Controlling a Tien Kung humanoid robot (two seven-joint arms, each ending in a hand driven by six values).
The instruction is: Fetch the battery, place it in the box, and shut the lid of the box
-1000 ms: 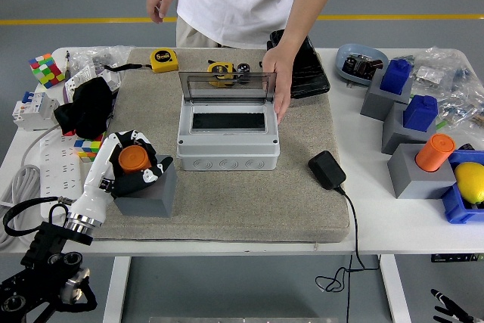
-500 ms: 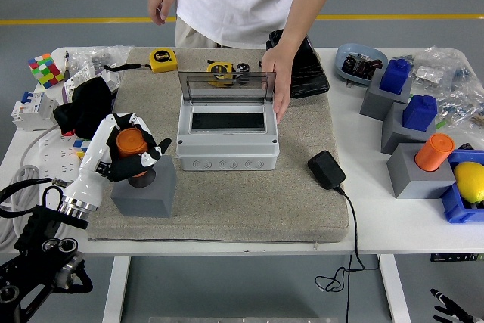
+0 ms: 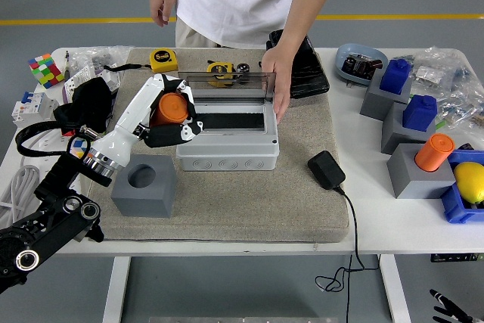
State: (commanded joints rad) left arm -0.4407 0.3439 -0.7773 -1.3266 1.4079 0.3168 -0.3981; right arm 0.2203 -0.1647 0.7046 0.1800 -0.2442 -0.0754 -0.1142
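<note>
The battery (image 3: 172, 107), an orange cylinder, is gripped by the curled fingers of the left hand (image 3: 168, 115) and is held in the air at the left end of the box (image 3: 228, 136), just above its open rim. The fetching can therefore be judged done: the grey holder block (image 3: 144, 184), in front of and to the left of the box, shows an empty round socket. The placing is under way but not finished, since the battery is not yet inside the box's dark recess. The closing of the lid (image 3: 227, 85) remains to be done; the clear lid stands upright at the back of the box and is steadied at its right edge by a person's hand (image 3: 277, 73).

Compared with half a second ago, the battery has been lifted out of the holder block and carried up and to the right, to the box's left end; one second ago it was still seated in the socket with the fingers closed about it. The box, the lid and the person's hand are unchanged in place. The black adapter (image 3: 327, 169) lies to the right of the box, as before. Of the right hand only fingertips at the picture's lower right corner can be seen, and its state cannot be told.
</note>
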